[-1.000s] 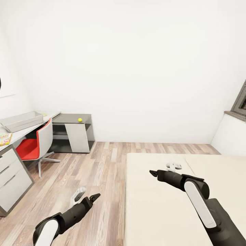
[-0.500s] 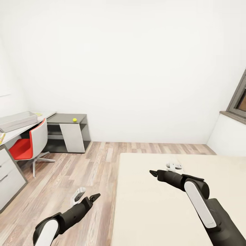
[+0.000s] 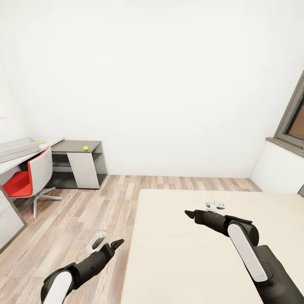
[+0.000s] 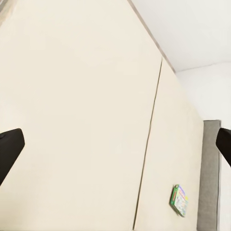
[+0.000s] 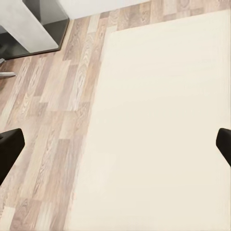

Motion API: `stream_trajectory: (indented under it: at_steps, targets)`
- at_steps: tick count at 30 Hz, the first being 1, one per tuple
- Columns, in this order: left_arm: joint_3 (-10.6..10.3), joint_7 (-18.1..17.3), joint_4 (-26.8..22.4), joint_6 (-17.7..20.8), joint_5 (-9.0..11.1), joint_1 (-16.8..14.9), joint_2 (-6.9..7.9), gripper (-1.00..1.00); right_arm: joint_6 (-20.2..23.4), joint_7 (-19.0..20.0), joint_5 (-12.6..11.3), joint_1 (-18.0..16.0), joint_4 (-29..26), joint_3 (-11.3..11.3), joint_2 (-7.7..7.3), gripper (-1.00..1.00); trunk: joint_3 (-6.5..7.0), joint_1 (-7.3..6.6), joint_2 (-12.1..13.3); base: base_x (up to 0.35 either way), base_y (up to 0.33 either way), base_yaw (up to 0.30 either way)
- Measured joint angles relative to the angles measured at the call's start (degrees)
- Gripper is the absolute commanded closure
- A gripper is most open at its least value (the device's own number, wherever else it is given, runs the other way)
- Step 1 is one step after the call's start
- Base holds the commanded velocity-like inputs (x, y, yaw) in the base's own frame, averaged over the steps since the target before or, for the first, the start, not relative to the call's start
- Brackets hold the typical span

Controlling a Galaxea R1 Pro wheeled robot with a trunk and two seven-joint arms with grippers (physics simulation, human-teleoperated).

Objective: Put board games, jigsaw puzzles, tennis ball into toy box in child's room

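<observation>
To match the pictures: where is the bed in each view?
Head view: bed, lower right.
Left wrist view: bed, with a game box near its grey headboard.
Right wrist view: bed bordering the wood floor.
Shared landmark: that floor edge, also in head view.

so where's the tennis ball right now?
Head view, far left: the tennis ball sits on the low dark grey desk, beyond the red chair.

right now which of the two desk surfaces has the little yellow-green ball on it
The lower dark grey desk against the far wall carries the ball. The higher pale table beside it holds the grey toy box instead.
</observation>
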Motion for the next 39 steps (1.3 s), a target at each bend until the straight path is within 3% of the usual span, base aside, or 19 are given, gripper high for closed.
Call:
stream_trajectory:
  at_steps: [15,39]
  targets:
    - [0.0,0.0,0.0,0.0,0.0,0.0,0.00,-1.00,0.0,0.0,0.0,0.0,0.0,0.0,0.00,-1.00,0.00,0.00,0.0,0.000,-0.213,0.000]
    - [0.1,0.0,0.3,0.0,0.0,0.0,0.00,-1.00,0.0,0.0,0.0,0.0,0.0,0.2,0.06,-1.00,0.05,0.00,0.0,0.000,-0.024,-0.024]
